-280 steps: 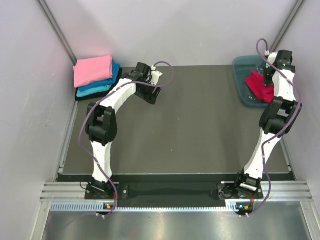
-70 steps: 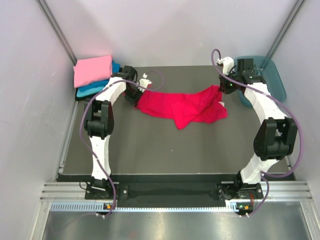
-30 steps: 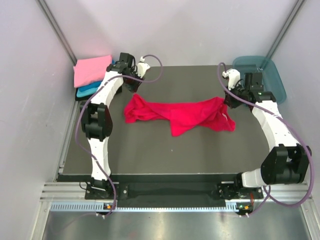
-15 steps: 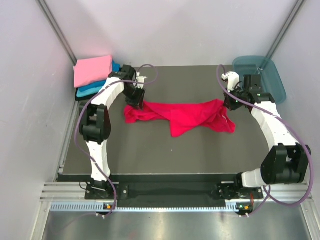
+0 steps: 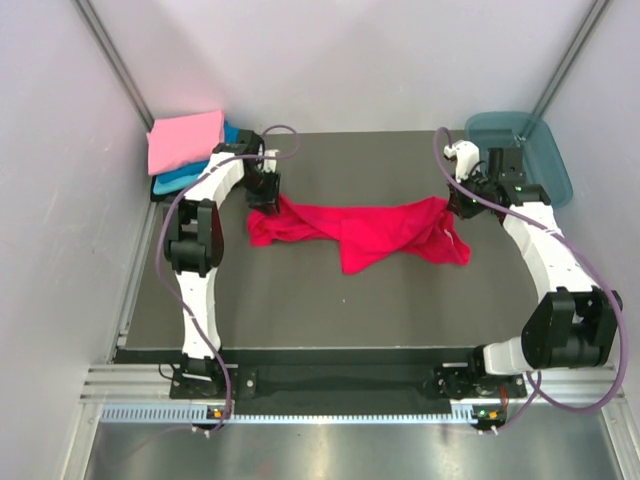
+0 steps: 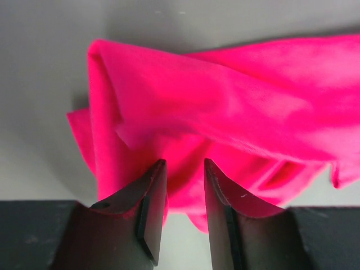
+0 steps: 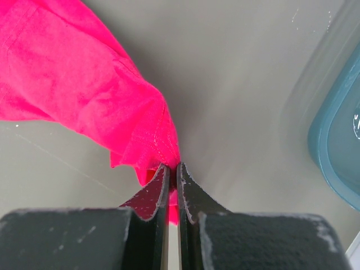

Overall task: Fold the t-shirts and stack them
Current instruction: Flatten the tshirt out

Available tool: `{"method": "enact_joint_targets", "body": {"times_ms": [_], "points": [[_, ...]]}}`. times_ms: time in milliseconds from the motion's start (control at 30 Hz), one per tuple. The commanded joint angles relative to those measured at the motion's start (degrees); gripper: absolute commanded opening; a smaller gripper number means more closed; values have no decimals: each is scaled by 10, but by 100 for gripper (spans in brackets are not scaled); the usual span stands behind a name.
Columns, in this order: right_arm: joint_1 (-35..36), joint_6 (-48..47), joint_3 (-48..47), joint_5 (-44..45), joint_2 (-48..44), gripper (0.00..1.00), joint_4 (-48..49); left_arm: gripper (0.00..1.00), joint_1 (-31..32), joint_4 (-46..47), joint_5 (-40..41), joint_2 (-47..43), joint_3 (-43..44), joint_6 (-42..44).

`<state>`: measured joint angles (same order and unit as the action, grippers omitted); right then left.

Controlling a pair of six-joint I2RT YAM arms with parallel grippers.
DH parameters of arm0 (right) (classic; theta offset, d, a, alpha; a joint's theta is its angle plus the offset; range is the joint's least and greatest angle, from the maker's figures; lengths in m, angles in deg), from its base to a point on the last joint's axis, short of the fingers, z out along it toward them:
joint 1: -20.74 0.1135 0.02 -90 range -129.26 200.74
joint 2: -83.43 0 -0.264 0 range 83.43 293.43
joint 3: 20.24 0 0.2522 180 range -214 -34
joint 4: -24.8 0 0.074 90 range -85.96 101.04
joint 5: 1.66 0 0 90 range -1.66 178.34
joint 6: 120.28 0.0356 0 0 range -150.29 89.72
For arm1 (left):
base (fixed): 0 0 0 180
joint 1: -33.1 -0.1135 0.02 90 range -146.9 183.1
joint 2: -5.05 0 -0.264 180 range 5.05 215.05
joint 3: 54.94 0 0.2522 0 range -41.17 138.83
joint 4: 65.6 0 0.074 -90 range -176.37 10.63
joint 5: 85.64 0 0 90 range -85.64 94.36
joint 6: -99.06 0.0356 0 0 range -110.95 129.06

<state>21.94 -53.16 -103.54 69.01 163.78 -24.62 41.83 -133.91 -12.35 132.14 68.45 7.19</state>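
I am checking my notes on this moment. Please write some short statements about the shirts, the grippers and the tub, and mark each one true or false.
1. The red shirt lies crumpled on the table. True.
2. The right gripper is shut on the red shirt. True.
3. The left gripper is shut tight. False: its jaws stand apart over the shirt.
4. The pink shirt is in the tub. False: it tops the stack at the far left.

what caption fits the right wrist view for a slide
Right hand shut on a corner of the crumpled crimson-red fabric t-shirt, translucent teal plastic tub beside it.
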Motion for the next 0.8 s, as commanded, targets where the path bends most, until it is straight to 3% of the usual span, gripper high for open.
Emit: {"method": "enact_joint_targets", "body": {"times_ms": [0,267,767], "points": [[-8,-2,-37,-2,2,0,6,38,-4,15,5,15,27,-11],[-8,-4,-51,-1,14,0,4,37,-4,21,5,55,76,-9],[-8,-2,-43,-3,22,0,14,34,14,21,-12,63,82,-4]]}}
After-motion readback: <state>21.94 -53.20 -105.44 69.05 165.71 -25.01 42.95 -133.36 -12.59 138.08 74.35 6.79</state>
